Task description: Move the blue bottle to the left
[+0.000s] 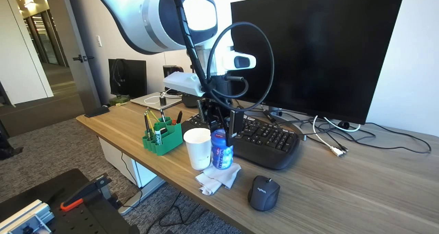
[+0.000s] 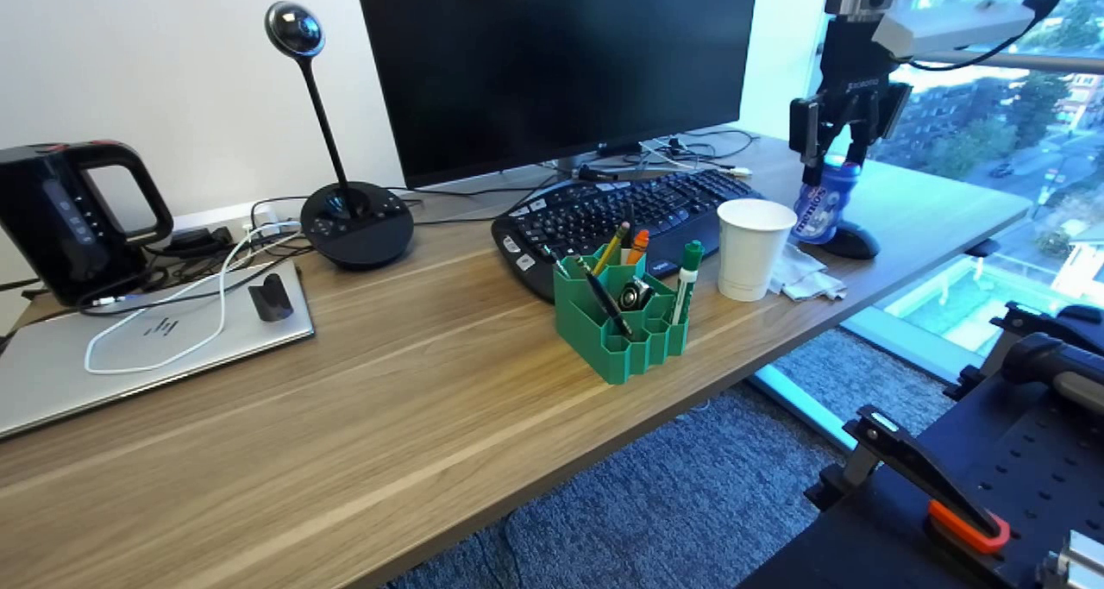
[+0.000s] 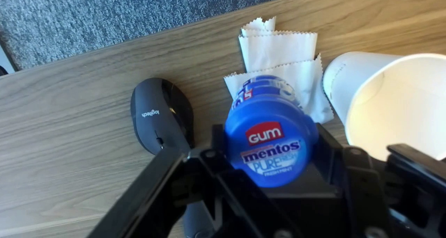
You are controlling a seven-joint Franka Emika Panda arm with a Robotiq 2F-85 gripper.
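The blue bottle [image 1: 222, 153] is short, with a white-and-red label and a round cap. It is upright at the white napkin [image 1: 219, 175], beside the white paper cup [image 1: 198, 148]. It also shows in an exterior view [image 2: 824, 203] and the wrist view [image 3: 270, 151]. My gripper [image 1: 221, 136] is above it, fingers pointing down, also in an exterior view [image 2: 833, 168]. In the wrist view my fingers [image 3: 270, 137] meet both sides of the cap, so it looks shut on the bottle. I cannot tell whether the base touches the napkin.
A black mouse [image 1: 263, 193] lies near the napkin. A black keyboard [image 1: 264, 141] and a monitor [image 1: 308, 49] are behind the bottle. A green pen holder [image 2: 617, 322] stands beyond the cup. A laptop [image 2: 155, 339] and webcam stand [image 2: 358, 227] are farther along the desk.
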